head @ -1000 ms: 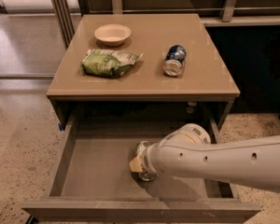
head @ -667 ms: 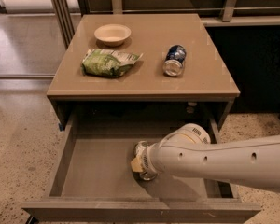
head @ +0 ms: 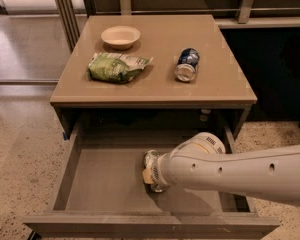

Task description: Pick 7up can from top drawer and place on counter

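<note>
My gripper (head: 151, 175) sits low in the wide, shallow grey-brown top drawer (head: 105, 184), right at the small silver 7up can (head: 150, 159) near its middle, which is to go to the square tan counter (head: 155, 84) above; my white forearm (head: 240, 171) hides the grasp, so I cannot tell whether it is closed. No lettering reads on the can, nor on the dark blue can (head: 187, 64) lying up there
</note>
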`<state>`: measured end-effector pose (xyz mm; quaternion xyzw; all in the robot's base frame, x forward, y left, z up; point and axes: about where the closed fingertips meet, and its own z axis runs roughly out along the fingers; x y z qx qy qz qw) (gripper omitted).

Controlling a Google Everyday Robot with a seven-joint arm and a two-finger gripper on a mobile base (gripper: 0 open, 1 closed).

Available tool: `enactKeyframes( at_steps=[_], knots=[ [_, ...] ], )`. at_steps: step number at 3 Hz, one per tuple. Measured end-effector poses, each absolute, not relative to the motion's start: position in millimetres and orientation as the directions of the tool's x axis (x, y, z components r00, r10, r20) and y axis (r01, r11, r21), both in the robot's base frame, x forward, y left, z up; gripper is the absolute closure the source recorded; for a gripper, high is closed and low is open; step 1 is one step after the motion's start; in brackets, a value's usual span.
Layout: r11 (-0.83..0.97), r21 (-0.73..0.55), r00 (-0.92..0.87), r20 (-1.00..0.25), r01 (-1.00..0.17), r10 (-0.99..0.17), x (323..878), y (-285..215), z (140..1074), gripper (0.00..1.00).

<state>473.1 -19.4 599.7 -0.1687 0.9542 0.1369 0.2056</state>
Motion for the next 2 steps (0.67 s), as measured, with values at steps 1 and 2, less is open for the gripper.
enactKeyframes(
  at_steps=[1, 2],
  knots=[
    [0.890, 0.197, -0.843, -0.452, -0.411, -0.290, 473, -15, 606, 1.00],
    [0.863, 0.298, -0.870, -0.412, -0.408, -0.270, 471, 4, 617, 1.00]
  ],
)
